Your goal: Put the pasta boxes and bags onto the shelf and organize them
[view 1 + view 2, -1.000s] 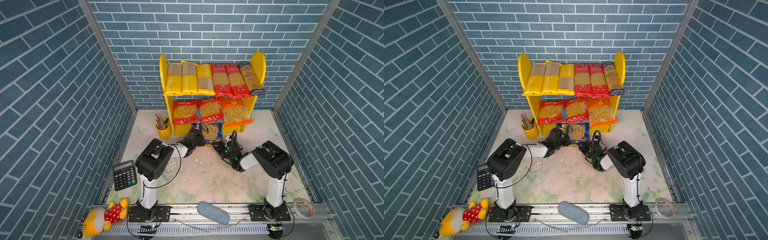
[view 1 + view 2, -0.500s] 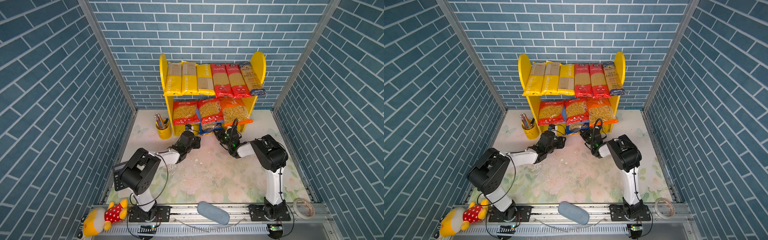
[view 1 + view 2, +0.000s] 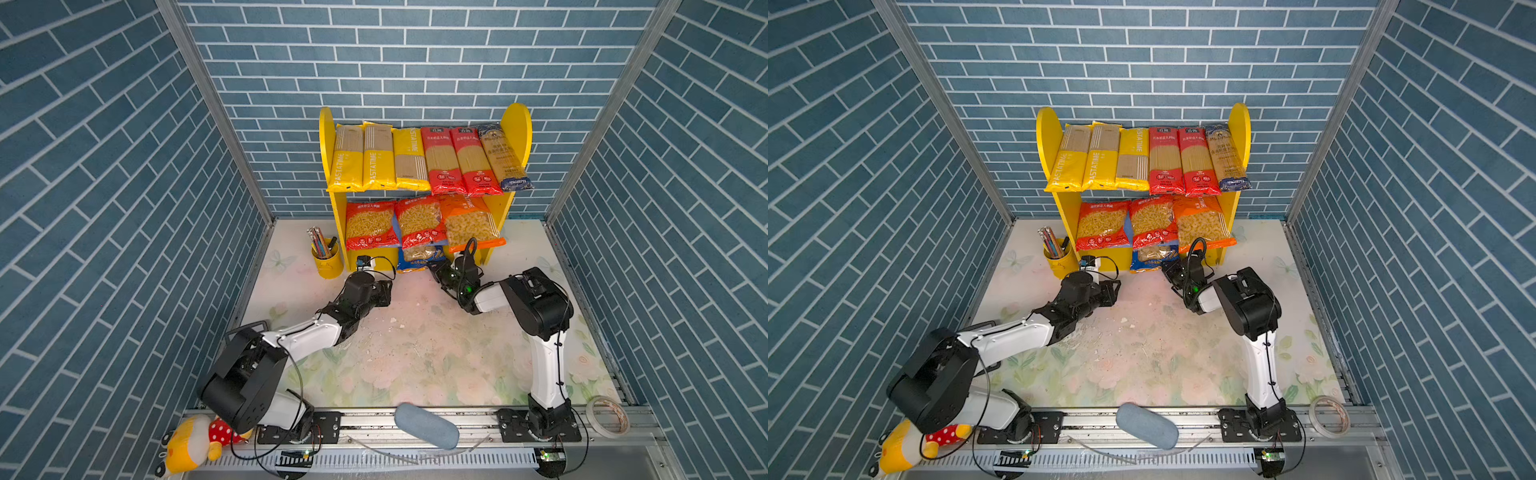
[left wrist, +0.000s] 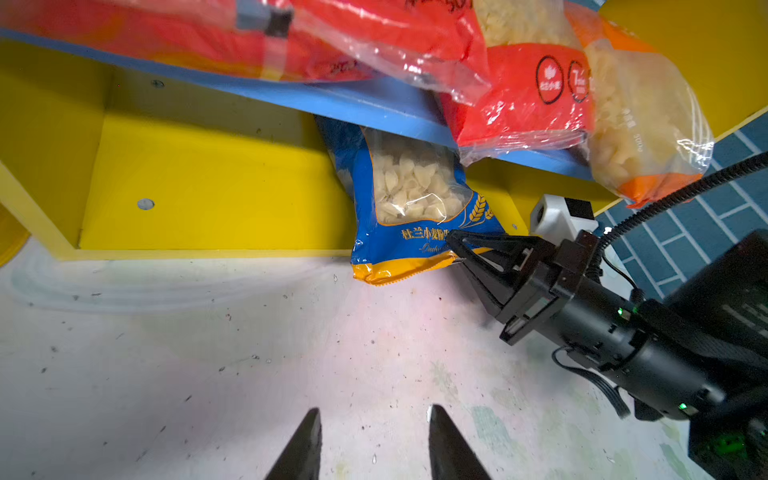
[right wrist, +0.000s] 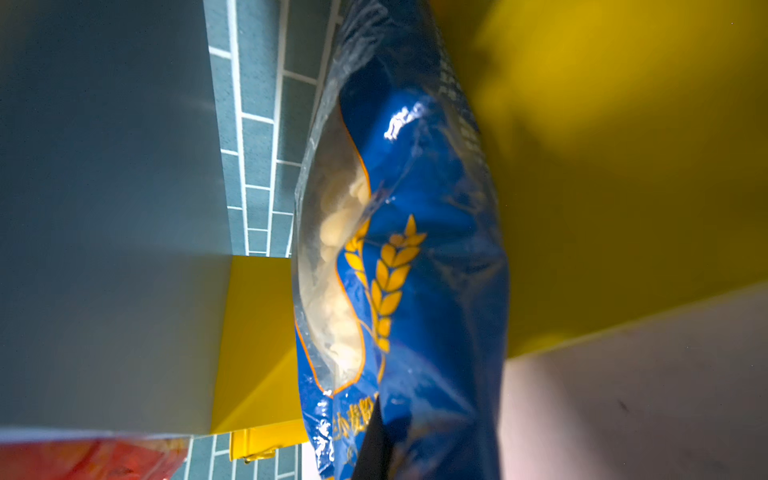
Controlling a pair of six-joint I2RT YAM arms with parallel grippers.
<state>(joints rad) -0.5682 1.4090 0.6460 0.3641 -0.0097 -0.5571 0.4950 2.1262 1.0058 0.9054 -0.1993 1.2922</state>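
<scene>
Shelf of wood with yellow round-topped sides [image 3: 517,124], both tiers loaded: six long spaghetti packs [image 3: 440,162] lie on its upper board and three wide macaroni bags [image 3: 415,222] on its lower. A blue clear-windowed pasta bag [image 4: 415,208] lies on the shelf's yellow bottom board, its lower end jutting out over the front edge, its top tucked beneath the lower board. Your right gripper [image 4: 453,240], jaws clenched, touches that bag's lower corner. Your left gripper [image 4: 374,409], in front of the shelf, has parted jaws and grasps nothing.
</scene>
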